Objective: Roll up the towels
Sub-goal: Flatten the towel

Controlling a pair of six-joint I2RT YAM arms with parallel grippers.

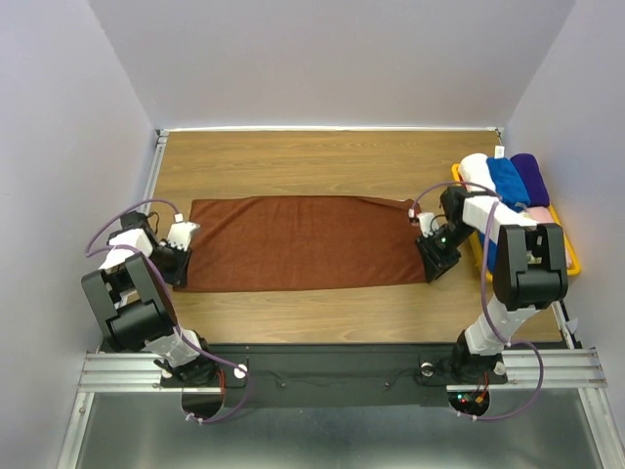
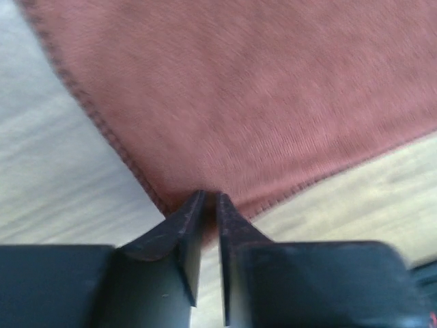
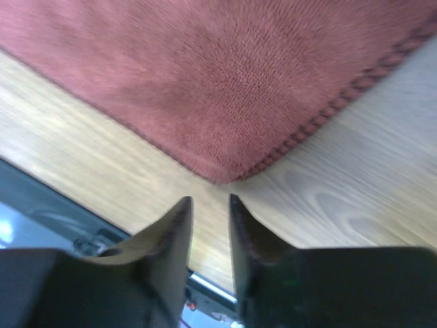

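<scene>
Rust-brown towel (image 1: 303,242) flat; left fingers (image 2: 183,229) narrowly parted, touching corner; right fingers (image 3: 172,236) parted, corner just beyond.

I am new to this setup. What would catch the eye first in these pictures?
A rust-brown towel lies spread flat across the wooden table, with the left gripper and right gripper at its two ends. At the right edge, a yellow tray holds rolled towels.

soft even light, blurred wrist views
</scene>
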